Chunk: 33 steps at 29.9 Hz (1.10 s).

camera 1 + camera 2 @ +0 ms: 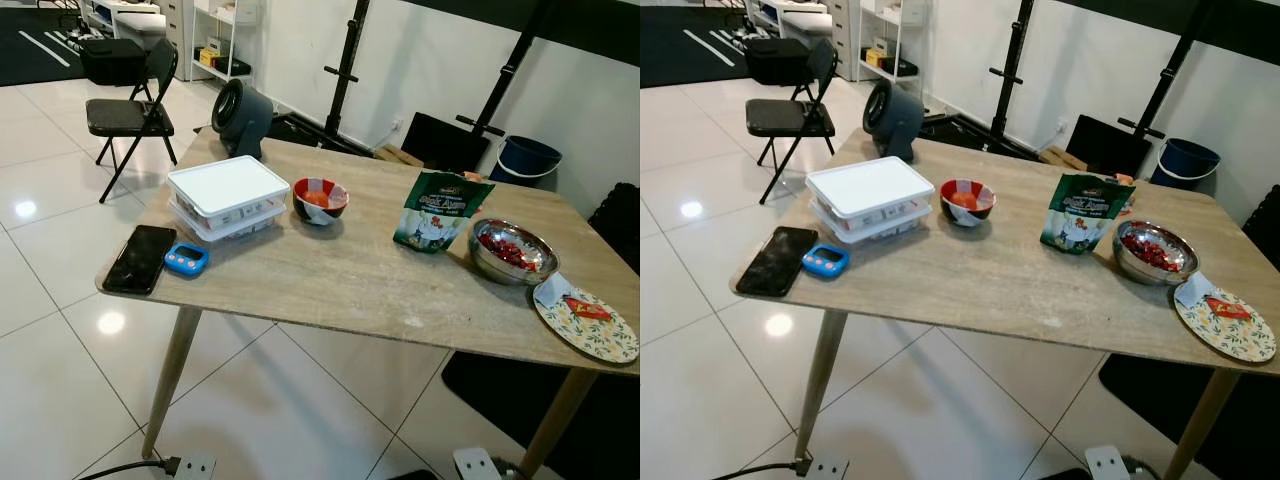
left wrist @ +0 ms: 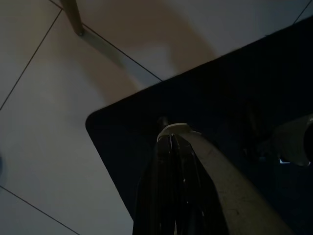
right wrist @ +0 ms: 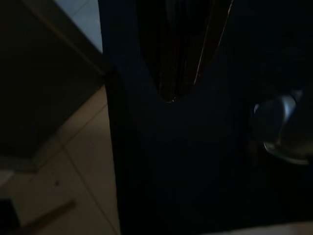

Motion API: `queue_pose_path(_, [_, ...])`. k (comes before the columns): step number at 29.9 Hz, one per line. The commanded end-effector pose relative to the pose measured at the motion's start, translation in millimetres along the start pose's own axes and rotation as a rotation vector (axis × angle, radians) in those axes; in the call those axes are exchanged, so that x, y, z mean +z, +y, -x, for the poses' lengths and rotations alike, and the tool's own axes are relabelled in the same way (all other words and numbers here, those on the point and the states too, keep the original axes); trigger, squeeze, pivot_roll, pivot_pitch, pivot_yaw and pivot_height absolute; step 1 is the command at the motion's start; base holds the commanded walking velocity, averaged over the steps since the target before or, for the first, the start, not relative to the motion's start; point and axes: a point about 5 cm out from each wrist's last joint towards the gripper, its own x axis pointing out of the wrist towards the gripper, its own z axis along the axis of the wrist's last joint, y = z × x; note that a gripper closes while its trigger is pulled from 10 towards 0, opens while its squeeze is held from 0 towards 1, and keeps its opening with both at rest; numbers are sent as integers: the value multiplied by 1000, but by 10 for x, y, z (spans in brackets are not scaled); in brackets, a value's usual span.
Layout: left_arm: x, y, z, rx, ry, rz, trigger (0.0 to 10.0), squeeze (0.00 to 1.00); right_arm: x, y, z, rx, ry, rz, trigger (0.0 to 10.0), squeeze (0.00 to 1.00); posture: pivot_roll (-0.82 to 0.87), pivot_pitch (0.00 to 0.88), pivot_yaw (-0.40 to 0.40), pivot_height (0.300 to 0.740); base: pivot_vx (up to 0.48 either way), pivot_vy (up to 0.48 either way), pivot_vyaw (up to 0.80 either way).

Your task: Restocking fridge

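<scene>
Wooden desk (image 1: 350, 280) carries everything. Landmark: green snack pouch (image 1: 438, 210), standing upright near the middle-right of the desk; white lettering on its front, too small to read, brand can't be made out. Just to the robot's right of the pouch: steel bowl (image 1: 512, 252) with red pieces inside, close to the pouch but not touching. Further right, at the desk's edge: floral plate (image 1: 590, 325) with a white scrap and a small red item on it. To the pouch's left, apart from it: red-and-white bowl (image 1: 320, 199) with something orange in it. Left again of that bowl: white lidded container (image 1: 228, 196), stacked on a second clear one; label strip on the side, unreadable. Far left of the pouch, near the desk corner: black phone (image 1: 140, 258) lying flat, screen dark, and a blue timer (image 1: 186, 260) just beside it. At the desk's back edge, left of the pouch: dark round fan (image 1: 240, 115) on the desktop, folding chair (image 1: 130, 115) further off. Blue bucket (image 1: 527, 158) behind the pouch to the right.

Left end effector (image 2: 171, 142): fingers pressed together, nothing in them, hanging over a dark mat and pale tiled floor. Right end effector (image 3: 171, 95): very dark view, can't tell how far open; nothing seen in it.
</scene>
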Motion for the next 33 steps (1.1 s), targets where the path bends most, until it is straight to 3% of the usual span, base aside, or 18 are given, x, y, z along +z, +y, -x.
queue_pose_path(1, [-348,-139,62,-42,124,5,10000,0,-34,-54,10,-23,0,-8,10000,0,78,3,-132,740,0,0,0])
queue_pose_path(7, [-477,-68,102,-49,156,-52,10000,0,-185,-5,16,-42,10,-48,10000,0,47,12,-77,740,0,0,0])
queue_pose_path(14, [-205,210,52,-4,91,-126,10000,0,-200,171,-4,-18,13,-21,10000,0,74,1,-30,740,0,0,0])
queue_pose_path(19, [-105,385,53,58,64,-114,10000,0,-104,293,-24,10,-4,-8,10000,0,104,0,-66,740,0,0,0])
queue_pose_path(20, [-55,408,47,79,40,-60,10000,0,-40,282,-27,16,-25,-4,10000,0,110,0,-68,740,0,0,0])
queue_pose_path(23, [43,430,37,94,-6,-43,10000,0,172,261,-31,41,-81,56,10000,0,125,7,-92,740,0,0,0])
queue_pose_path(27, [45,441,38,98,-7,-42,10000,0,213,267,-32,51,-89,59,10000,0,132,14,-98,740,0,0,0])
queue_pose_path(29, [-38,449,53,110,13,3,10000,0,320,268,-31,73,-105,73,10000,0,116,12,-111,740,0,0,0])
queue_pose_path(33, [-224,387,82,92,68,0,10000,0,431,325,-28,111,-138,63,10000,0,96,0,-97,740,0,0,0])
